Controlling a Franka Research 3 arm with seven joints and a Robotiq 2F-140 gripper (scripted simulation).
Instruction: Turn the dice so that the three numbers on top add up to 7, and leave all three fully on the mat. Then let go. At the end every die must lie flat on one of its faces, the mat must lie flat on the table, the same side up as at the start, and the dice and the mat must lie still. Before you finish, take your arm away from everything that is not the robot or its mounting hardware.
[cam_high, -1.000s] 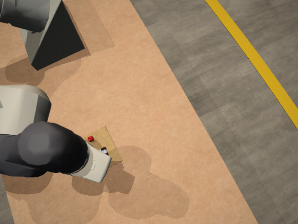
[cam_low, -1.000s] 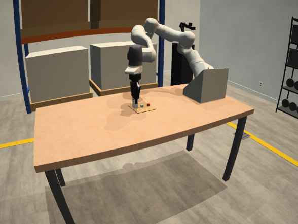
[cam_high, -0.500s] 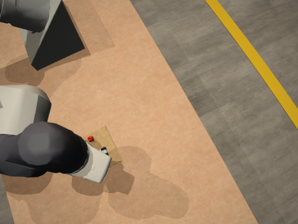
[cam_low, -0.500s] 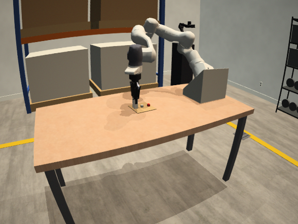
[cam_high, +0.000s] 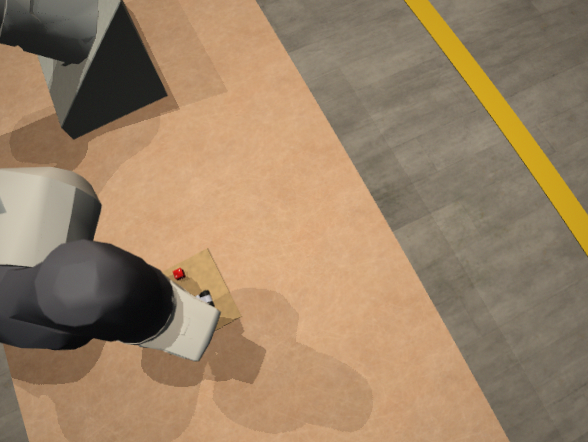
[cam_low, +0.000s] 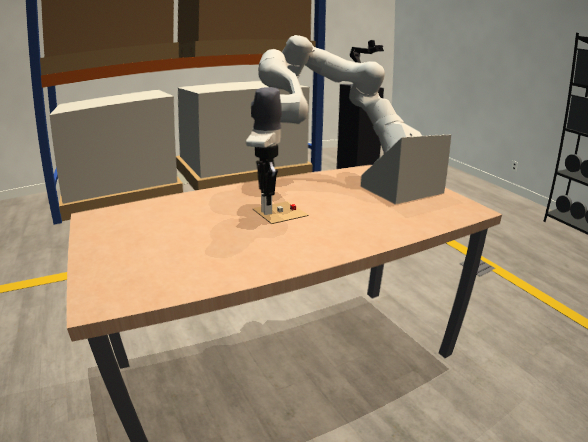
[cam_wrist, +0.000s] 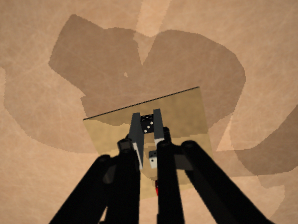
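Note:
A tan mat (cam_high: 207, 265) (cam_low: 296, 216) (cam_wrist: 190, 112) lies flat on the table. My gripper (cam_wrist: 148, 121) (cam_low: 267, 209) points straight down over the mat's left part. It is shut on a black die (cam_wrist: 147, 124) with white pips, held low near the mat's edge; I cannot tell if the die touches the mat. A red die (cam_high: 178, 273) (cam_low: 293, 206) lies on the mat's far side. A pale grey die (cam_low: 280, 208) lies on the mat between the gripper and the red die. In the top view the grey die shows beside the arm.
The wooden table (cam_low: 200, 270) (cam_high: 280, 190) surrounds the mat. The grey robot base block (cam_low: 410, 167) (cam_high: 107, 75) stands at the table's back right. The table's edge (cam_high: 380, 220) runs along the right side in the top view.

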